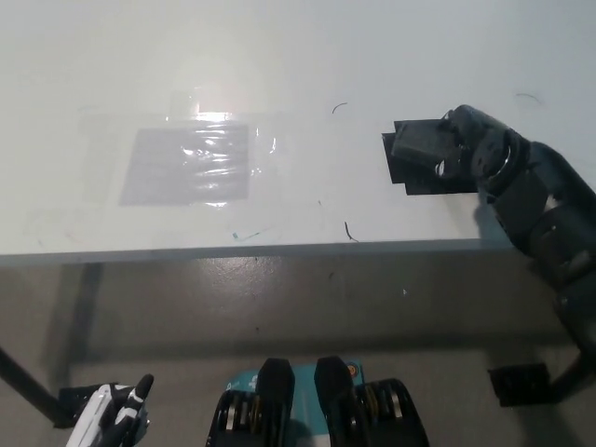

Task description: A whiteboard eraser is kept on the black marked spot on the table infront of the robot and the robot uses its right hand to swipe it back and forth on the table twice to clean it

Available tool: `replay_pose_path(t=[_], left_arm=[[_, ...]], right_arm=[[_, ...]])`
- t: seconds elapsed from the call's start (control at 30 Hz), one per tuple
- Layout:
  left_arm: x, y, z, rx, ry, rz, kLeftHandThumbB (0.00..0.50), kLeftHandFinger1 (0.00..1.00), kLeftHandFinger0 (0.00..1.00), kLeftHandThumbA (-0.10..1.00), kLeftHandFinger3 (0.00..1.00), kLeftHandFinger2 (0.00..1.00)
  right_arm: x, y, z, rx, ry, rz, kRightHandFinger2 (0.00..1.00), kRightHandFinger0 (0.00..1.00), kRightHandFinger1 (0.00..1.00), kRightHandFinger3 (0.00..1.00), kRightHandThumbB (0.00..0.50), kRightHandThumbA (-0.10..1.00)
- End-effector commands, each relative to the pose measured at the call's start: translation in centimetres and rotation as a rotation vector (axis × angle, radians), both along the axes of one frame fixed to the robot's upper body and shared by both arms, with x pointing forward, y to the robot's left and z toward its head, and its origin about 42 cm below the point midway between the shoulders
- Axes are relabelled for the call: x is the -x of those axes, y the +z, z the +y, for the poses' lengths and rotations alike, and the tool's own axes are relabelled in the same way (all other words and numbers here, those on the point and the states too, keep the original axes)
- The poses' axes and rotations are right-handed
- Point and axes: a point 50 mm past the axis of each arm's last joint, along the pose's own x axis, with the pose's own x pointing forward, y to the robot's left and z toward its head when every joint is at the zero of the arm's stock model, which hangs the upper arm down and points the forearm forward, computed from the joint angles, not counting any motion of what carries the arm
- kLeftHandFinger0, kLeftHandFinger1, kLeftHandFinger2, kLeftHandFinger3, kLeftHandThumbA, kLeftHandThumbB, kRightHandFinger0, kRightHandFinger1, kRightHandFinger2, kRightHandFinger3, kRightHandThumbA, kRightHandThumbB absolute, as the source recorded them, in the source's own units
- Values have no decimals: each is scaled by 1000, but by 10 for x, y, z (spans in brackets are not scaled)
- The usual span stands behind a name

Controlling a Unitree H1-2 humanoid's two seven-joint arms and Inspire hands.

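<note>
**Eraser sitting on its black mark, right hand wrapping around it**

Whiteboard eraser (421, 142), a dark grey rectangular block, is lying on the black square marked spot (416, 173) near the right part of the white table (279, 56), a little way in from the table's front edge. It is covering the upper part of the mark, with the black patch showing below it and at its left side.

The black right hand (475, 149) is reaching in from the right, its arm coming up from the lower right corner. Its dark fingers (463, 118) are curling over the right end of the eraser and touching it; whether they are truly gripping the block or only resting against it is hard to tell from this angle.

The white left hand (116, 414) is hanging low at the bottom left, below the table edge, and its finger state cannot be told.

To the left on the table, a clear glossy plastic sheet (191, 163) is lying flat over a greyish rectangle, catching a bright glare. A few small dark pen marks (349, 231) are showing on the white surface between the sheet and the eraser.
</note>
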Motion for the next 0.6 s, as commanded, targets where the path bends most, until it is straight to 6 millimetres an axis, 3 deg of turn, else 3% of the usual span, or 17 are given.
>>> replay_pose_path(t=[0.0,0.13,0.23,0.4,0.57], left_arm=[[-6,12,4,-57,-34,-53,315,0,0,759,0,0],[-7,11,3,-66,-34,-60,316,0,0,743,0,0],[-9,13,3,-67,-33,-59,339,0,0,735,0,0],[-10,14,4,-76,-38,-64,340,0,0,737,0,0],[-14,16,5,-93,-36,-72,335,0,0,748,0,0]], right_arm=[[-8,29,5,29,43,-238,200,0,76,266,129,264],[-8,29,2,43,44,-251,219,16,101,276,159,328],[-8,30,-1,49,42,-265,100,0,1,195,174,330],[-8,30,-6,59,54,-285,55,0,0,157,177,305],[-9,34,-5,72,75,-277,81,0,6,191,179,322]])
